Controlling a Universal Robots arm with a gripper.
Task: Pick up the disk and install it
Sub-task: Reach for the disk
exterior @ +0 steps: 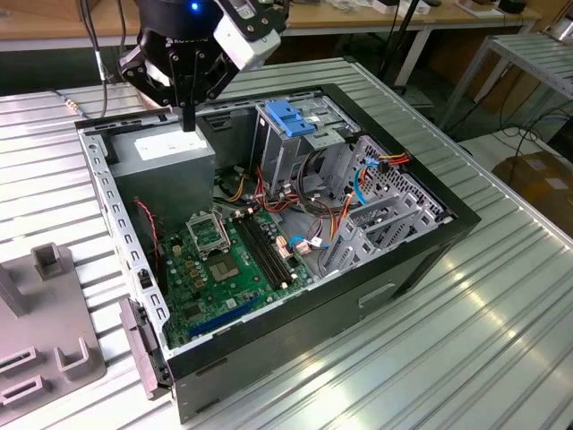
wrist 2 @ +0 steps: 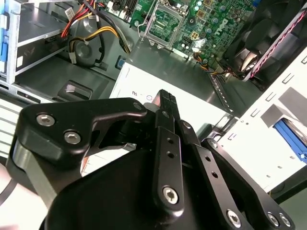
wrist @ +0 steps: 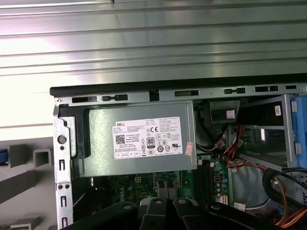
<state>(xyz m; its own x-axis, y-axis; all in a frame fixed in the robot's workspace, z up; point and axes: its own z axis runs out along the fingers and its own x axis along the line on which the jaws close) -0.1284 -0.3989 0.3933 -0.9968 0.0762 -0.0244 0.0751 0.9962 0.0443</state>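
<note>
My gripper [exterior: 188, 121] hangs over the back corner of the open computer case [exterior: 421, 260], just above the grey power supply [exterior: 175, 152]. Its black fingers are shut with nothing between them. In the second wrist view the gripper [wrist 2: 165, 98] points down at the power supply's white label. Beyond the case wall in that view lies the disk [wrist 2: 289, 135]. Its bright blue rail frame and a grey flat part are cut by the picture's edge. The gripper is well apart from it.
A tall metal drive cage [exterior: 285, 157] with a fixed blue bracket [exterior: 288, 116] stands inside the case, among red, yellow and blue cables. The green motherboard [exterior: 228, 260] lies on the case floor. A grey fixture [exterior: 40, 331] sits on the slatted metal table at the exterior view's left.
</note>
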